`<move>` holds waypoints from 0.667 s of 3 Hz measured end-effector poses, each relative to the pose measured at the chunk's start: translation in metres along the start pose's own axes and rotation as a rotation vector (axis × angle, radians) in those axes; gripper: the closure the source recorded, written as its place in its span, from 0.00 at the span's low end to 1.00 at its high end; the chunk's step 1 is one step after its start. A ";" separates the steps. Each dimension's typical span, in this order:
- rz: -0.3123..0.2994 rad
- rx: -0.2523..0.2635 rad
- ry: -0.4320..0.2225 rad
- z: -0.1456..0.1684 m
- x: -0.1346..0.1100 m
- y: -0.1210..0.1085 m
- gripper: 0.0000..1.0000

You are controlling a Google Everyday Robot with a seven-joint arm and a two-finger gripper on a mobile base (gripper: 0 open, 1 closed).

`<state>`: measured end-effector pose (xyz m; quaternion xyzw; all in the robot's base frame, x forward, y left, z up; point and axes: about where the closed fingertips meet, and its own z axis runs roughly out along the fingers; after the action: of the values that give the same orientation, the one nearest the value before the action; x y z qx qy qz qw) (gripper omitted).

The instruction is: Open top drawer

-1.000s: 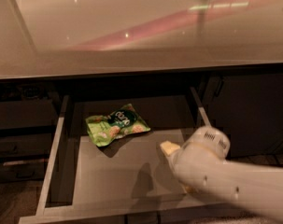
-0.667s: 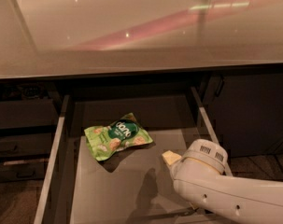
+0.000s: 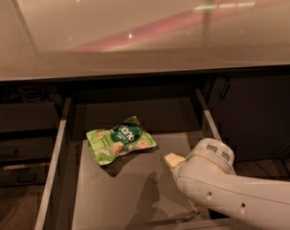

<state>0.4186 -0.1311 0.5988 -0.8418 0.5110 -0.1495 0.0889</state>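
The top drawer (image 3: 130, 195) stands pulled out under the counter, showing its pale grey interior, with light metal rails on the left (image 3: 53, 171) and right (image 3: 209, 121). Its dark front is out of view below the frame's bottom edge. My gripper (image 3: 185, 185) is low over the drawer's front right part, mostly hidden by my white arm (image 3: 230, 195), which comes in from the lower right.
A green snack bag (image 3: 119, 139) lies in the drawer, left of centre. The glossy countertop (image 3: 144, 28) overhangs above. Narrower dark drawer fronts (image 3: 20, 150) are at the left. A dark cabinet door (image 3: 254, 114) with a vertical handle (image 3: 224, 87) is at the right.
The drawer has slid further out towards the camera, carrying the snack bag with it. My arm has drawn back towards the lower right.
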 end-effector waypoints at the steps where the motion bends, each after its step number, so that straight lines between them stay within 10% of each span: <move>1: -0.008 0.001 -0.025 -0.004 -0.003 -0.007 0.00; 2: -0.040 0.067 -0.060 -0.038 -0.031 0.001 0.00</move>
<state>0.3916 -0.1039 0.6293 -0.8526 0.4858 -0.1427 0.1293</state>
